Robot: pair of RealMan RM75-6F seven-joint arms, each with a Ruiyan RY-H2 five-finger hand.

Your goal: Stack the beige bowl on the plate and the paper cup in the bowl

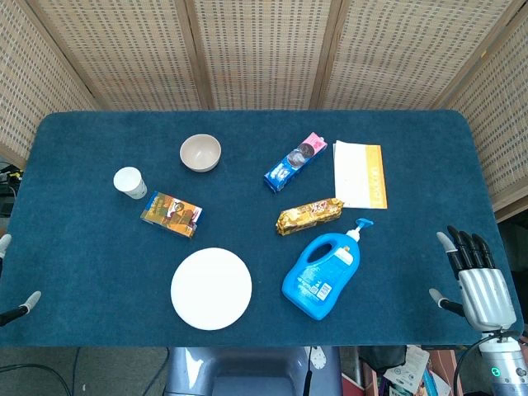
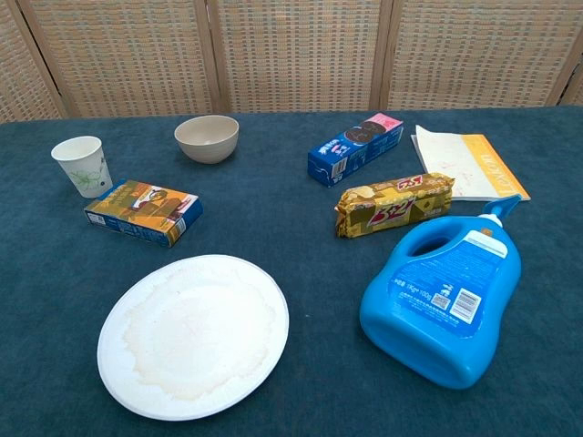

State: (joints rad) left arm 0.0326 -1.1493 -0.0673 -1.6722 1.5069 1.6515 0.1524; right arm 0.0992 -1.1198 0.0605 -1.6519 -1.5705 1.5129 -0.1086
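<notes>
Starting with the beige bowl (image 1: 200, 153), far left-centre beyond the small box (image 1: 172, 214), expect it to be light, stiff and a little slick, so take it by the rim. The paper cup (image 1: 129, 182), left of that box, looks thin and crushable; hold it gently round the wall. The plate (image 1: 211, 288) lies bare at the near edge. Your right hand (image 1: 477, 280) hangs open and empty off the table's right corner; of your left hand (image 1: 16, 307) only fingertips show. Blue cloth (image 1: 82, 272) covers the table; wicker screens (image 1: 264, 49) close it in.
</notes>
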